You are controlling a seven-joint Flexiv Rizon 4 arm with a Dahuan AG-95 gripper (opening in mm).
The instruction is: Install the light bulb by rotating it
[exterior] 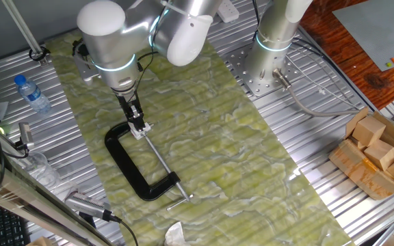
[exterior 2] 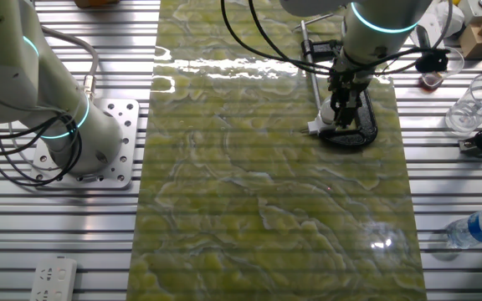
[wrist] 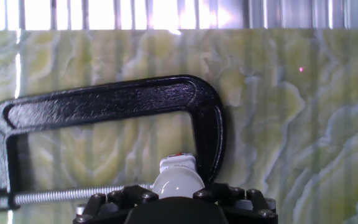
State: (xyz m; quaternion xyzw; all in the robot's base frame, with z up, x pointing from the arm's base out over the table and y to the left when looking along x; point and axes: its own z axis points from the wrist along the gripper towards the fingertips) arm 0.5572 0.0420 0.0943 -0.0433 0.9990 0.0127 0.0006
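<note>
One fixed view: the ribbed metal tabletop (exterior: 306,171), covered down its middle by a green marbled mat (exterior: 211,137), carries everything shown. The Flexiv arm (exterior: 115,41) reaches straight down with its end effector (exterior: 137,126) over the mat. Directly beneath and beyond the end effector lies a black C-clamp (exterior: 125,164), flat on the mat, its threaded screw (exterior: 159,158) running away from the fingers toward the clamp's far jaw. Well off to the side of the end effector stand a water bottle (exterior: 31,92) and a cardboard box of wooden blocks (exterior: 378,154). In the hand view, the light bulb (wrist: 178,182) sits between the fingertips at the clamp's near end, beside the screw; the end effector is closed around it.
</note>
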